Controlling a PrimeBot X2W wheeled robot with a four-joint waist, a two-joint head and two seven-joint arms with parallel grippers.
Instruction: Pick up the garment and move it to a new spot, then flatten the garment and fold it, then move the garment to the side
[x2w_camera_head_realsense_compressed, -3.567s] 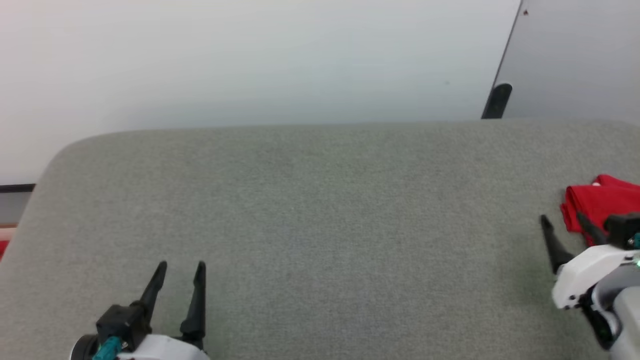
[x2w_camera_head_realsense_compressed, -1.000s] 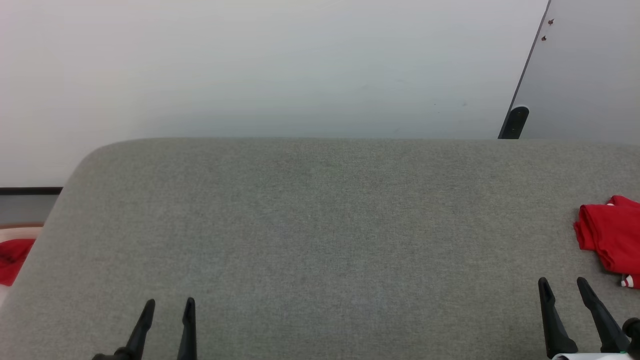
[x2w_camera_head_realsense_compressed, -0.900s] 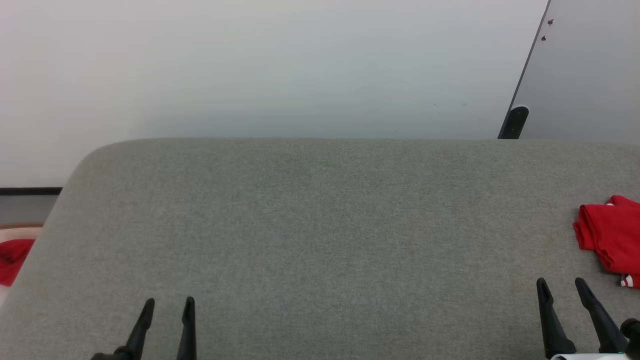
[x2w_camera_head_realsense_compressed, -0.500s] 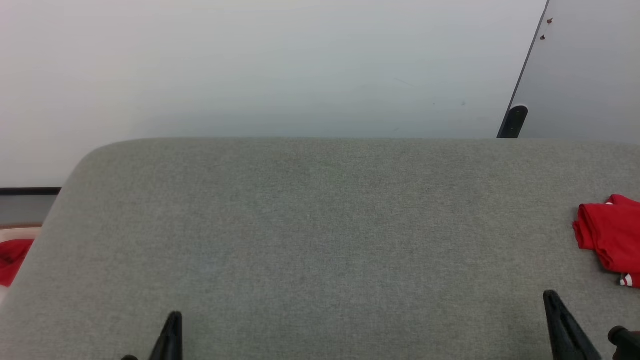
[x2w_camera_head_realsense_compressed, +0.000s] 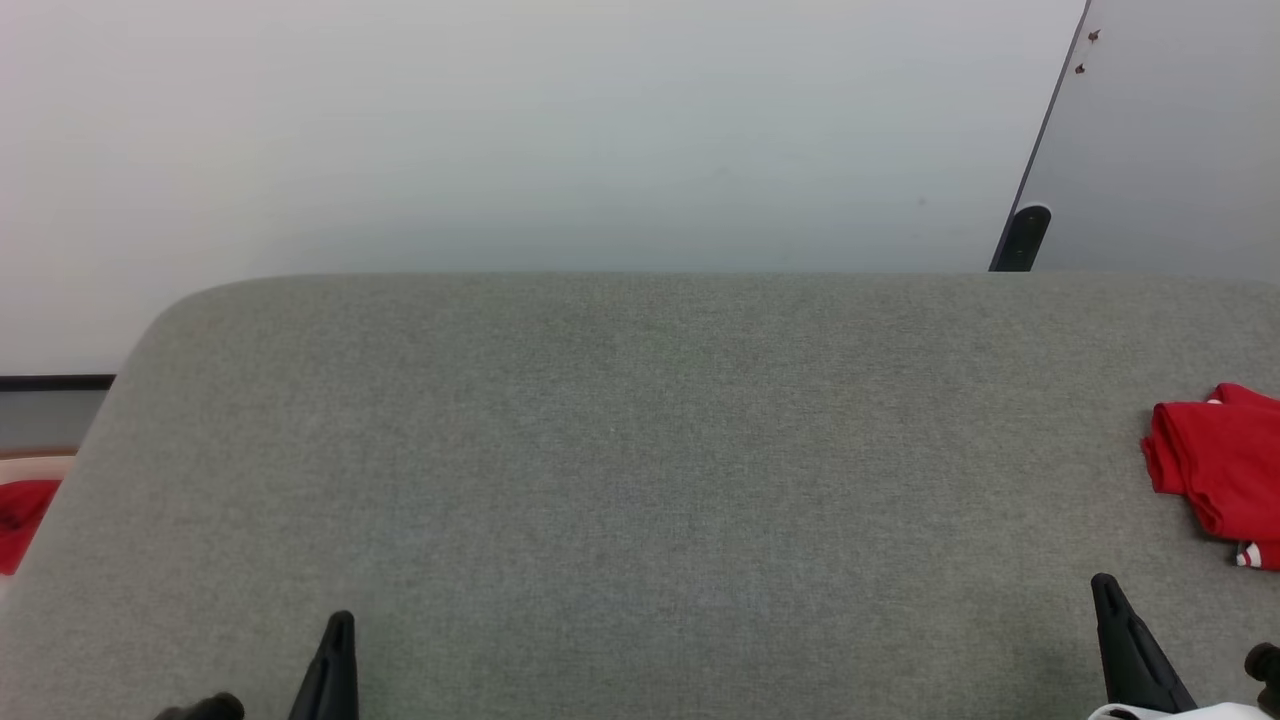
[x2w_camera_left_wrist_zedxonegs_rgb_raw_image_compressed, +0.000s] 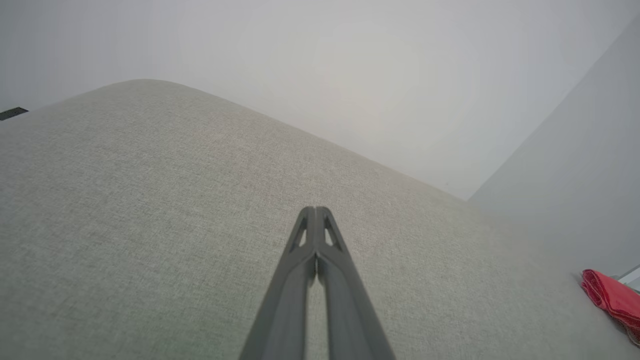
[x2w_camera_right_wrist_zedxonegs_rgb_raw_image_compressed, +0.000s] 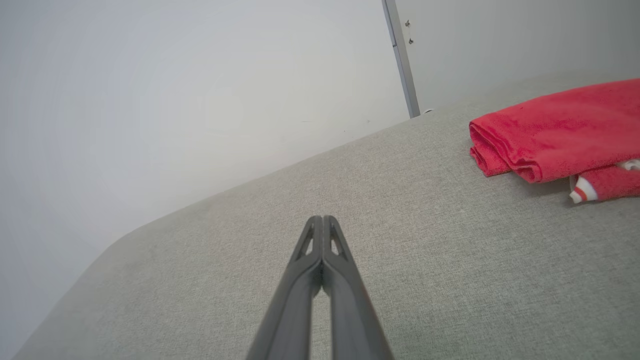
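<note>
The red garment (x2w_camera_head_realsense_compressed: 1215, 470) lies folded at the far right edge of the grey table (x2w_camera_head_realsense_compressed: 640, 450), a strip of white-and-red trim showing at its near corner. It also appears in the right wrist view as the garment (x2w_camera_right_wrist_zedxonegs_rgb_raw_image_compressed: 555, 132) and far off in the left wrist view as the garment (x2w_camera_left_wrist_zedxonegs_rgb_raw_image_compressed: 612, 300). My left gripper (x2w_camera_head_realsense_compressed: 338, 625) is shut and empty at the lower left, above the tabletop; its fingers (x2w_camera_left_wrist_zedxonegs_rgb_raw_image_compressed: 316, 215) press together. My right gripper (x2w_camera_head_realsense_compressed: 1105, 590) is shut and empty at the lower right, a short way in front of and to the left of the garment; the right gripper (x2w_camera_right_wrist_zedxonegs_rgb_raw_image_compressed: 322, 222) holds nothing.
A pale wall rises behind the table. A grey panel with a dark post (x2w_camera_head_realsense_compressed: 1020, 238) stands at the back right. Something red (x2w_camera_head_realsense_compressed: 20, 510) lies below the table's left edge.
Both grippers went from open to shut, with nothing between the fingers, and drew slightly lower in the head view. The garment has stayed in place.
</note>
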